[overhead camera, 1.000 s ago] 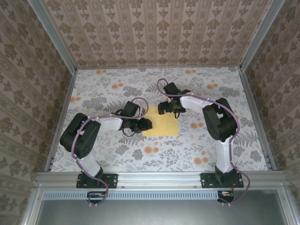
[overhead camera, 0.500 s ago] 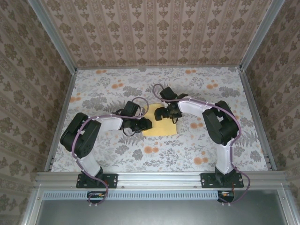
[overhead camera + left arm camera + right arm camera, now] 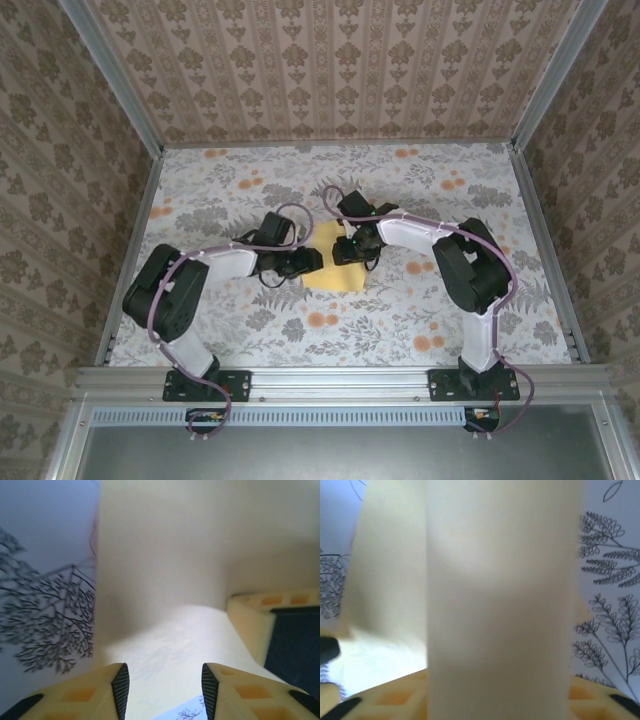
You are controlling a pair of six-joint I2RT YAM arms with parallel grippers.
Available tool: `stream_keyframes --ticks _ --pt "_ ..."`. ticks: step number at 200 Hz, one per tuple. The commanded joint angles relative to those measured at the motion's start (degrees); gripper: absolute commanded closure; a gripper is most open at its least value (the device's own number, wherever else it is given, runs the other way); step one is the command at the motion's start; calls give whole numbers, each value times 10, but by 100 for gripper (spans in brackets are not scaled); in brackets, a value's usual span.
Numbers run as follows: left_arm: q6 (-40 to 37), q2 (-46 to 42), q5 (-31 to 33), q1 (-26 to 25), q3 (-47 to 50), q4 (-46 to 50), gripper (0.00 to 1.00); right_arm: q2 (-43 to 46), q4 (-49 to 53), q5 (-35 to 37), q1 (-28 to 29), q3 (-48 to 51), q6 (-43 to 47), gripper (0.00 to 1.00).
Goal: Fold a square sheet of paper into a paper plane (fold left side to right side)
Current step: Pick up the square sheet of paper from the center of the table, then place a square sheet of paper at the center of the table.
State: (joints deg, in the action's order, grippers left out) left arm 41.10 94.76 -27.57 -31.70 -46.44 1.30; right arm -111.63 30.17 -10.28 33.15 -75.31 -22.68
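Where both arms meet, top view: square sheet of paper [image 3: 338, 276] on flowered cloth [image 3: 250, 190], left gripper [image 3: 312, 262] at its left edge, right gripper [image 3: 346, 250] over its right edge | left wrist: jaws spread, sheet curling up ahead | right wrist: raised sheet hides jaws, cannot tell

brown damask walls [image 3: 330, 70], grey floral tablecloth [image 3: 230, 180], aluminium frame rails [image 3: 340, 380]
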Motion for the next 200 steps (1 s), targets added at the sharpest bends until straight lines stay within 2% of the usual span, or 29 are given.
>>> stream_keyframes --ticks 1,15,25,58,87,121,148,200 --pt "-33 -63 1 31 12 11 45 42 -9 -40 -5 10 12 62" --pt "-43 -95 -10 52 24 11 41 61 -23 -65 -11 19 17 66" --pt "-45 -117 -26 86 35 -1 36 80 -40 -84 -19 30 18 67" --pt "-33 -194 -128 157 74 -86 24 161 -78 -168 -48 63 45 69" --pt "-25 -255 -197 186 77 -158 14 251 -114 -257 -76 91 68 69" --pt "-11 -287 -271 188 57 -239 7 339 -113 -356 -88 77 94 68" --pt "30 -284 -323 178 38 -325 6 379 -122 -422 -87 53 93 68" --pt "42 -281 -370 113 -8 -382 5 399 -133 -470 -80 20 89 68"
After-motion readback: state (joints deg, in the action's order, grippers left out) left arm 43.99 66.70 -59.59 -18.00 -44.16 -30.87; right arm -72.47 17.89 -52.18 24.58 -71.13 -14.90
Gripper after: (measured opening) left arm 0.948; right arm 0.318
